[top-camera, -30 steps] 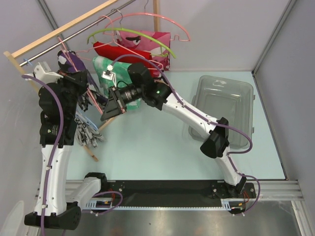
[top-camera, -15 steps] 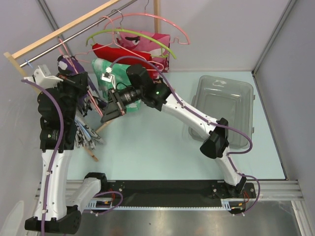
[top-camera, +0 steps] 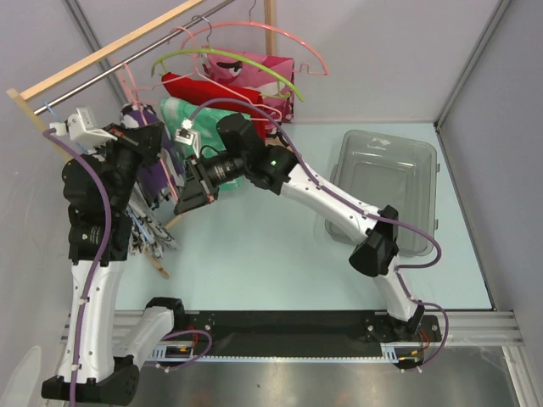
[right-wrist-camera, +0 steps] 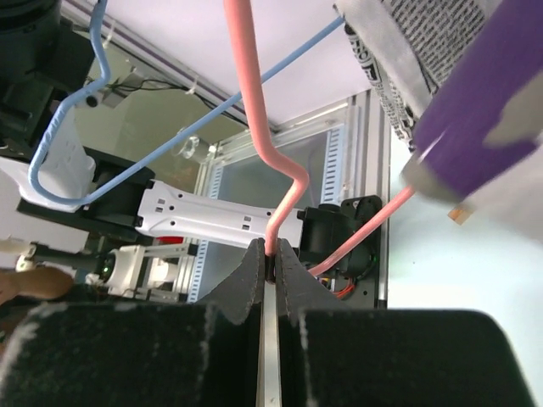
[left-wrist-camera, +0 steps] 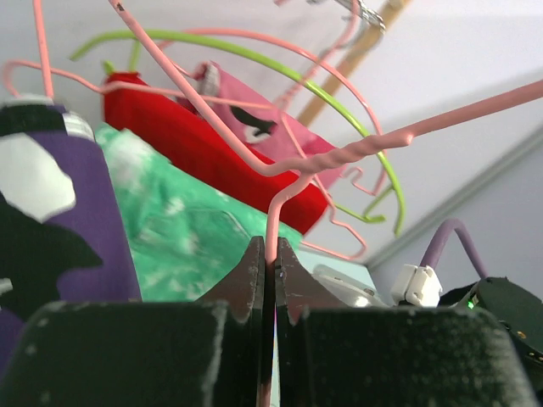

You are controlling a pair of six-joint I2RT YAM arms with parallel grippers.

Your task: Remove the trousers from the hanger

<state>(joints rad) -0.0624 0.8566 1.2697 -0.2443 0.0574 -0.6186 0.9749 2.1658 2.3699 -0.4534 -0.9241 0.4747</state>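
Note:
The camouflage trousers hang in purple, white and black folds over the thin pale pink hanger at the left, below the rail. My left gripper is shut on the hanger's wire close to its twisted neck; the trousers fill that view's left side. My right gripper is shut on a bend of the same pink wire, just right of the trousers.
A metal rail carries more pink hangers, a lime-green hanger, a red and pink bag and a green-and-white garment. A newsprint garment and a blue hanger hang by the trousers. A clear bin sits at the right.
My left gripper has swung slightly right with the hanger, and the trousers have shifted right with it. My right gripper has stayed shut on the wire, barely moving.

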